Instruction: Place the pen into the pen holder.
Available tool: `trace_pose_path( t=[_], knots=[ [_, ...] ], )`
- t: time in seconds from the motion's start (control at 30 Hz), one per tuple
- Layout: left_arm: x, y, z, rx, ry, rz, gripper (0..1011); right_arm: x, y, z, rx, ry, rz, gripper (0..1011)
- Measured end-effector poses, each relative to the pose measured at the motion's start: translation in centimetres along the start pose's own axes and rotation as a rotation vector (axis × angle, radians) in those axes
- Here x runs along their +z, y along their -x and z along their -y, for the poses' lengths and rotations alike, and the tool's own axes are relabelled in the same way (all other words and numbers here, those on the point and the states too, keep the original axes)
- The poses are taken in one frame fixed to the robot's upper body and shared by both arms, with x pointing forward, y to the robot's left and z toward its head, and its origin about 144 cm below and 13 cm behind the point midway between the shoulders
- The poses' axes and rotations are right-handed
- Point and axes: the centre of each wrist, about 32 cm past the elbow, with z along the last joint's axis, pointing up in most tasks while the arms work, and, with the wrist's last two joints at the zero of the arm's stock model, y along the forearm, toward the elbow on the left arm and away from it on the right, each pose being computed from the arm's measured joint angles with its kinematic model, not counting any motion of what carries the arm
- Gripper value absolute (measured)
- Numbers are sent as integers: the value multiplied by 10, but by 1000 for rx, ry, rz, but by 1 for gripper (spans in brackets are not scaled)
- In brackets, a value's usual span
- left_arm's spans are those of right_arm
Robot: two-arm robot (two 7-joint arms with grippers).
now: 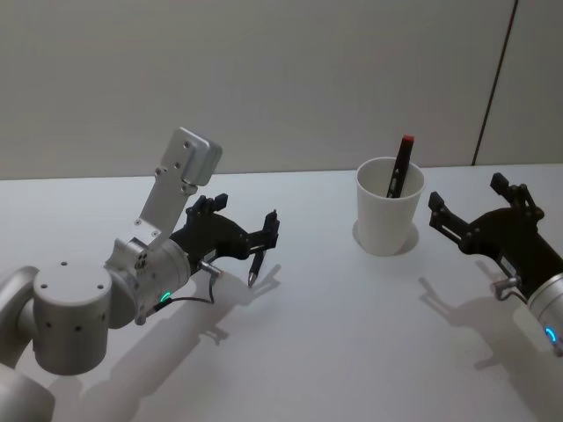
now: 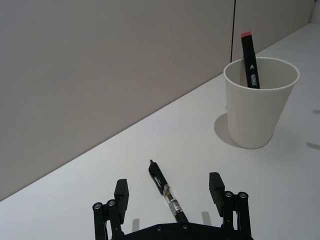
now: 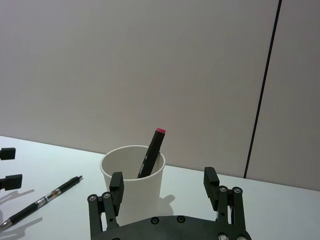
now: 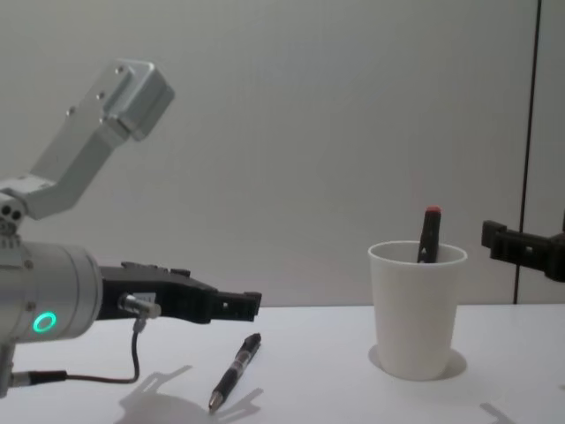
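A black pen (image 2: 167, 192) with a clear middle section lies flat on the white table (image 1: 334, 334). It also shows in the head view as the pen (image 1: 258, 262) and in the chest view as the pen (image 4: 234, 371). My left gripper (image 2: 169, 189) is open, one finger on each side of the pen and slightly above it, not gripping. The pen holder (image 1: 387, 220), a white paper cup, stands upright to the right with a black red-capped marker (image 1: 400, 167) leaning inside. My right gripper (image 1: 467, 195) is open, just right of the cup, holding nothing.
A plain wall runs close behind the table, and a dark vertical seam (image 3: 260, 100) crosses it behind the cup. Bare tabletop lies between the pen and the cup (image 4: 417, 309) and in front of both.
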Motion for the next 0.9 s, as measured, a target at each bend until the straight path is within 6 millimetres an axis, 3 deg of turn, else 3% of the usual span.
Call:
trace_pose_path(
  t=[0.9],
  knots=[
    [-11,13,15,62,-100,-54,1001,0,0,0,0,0,0,1001]
  ],
)
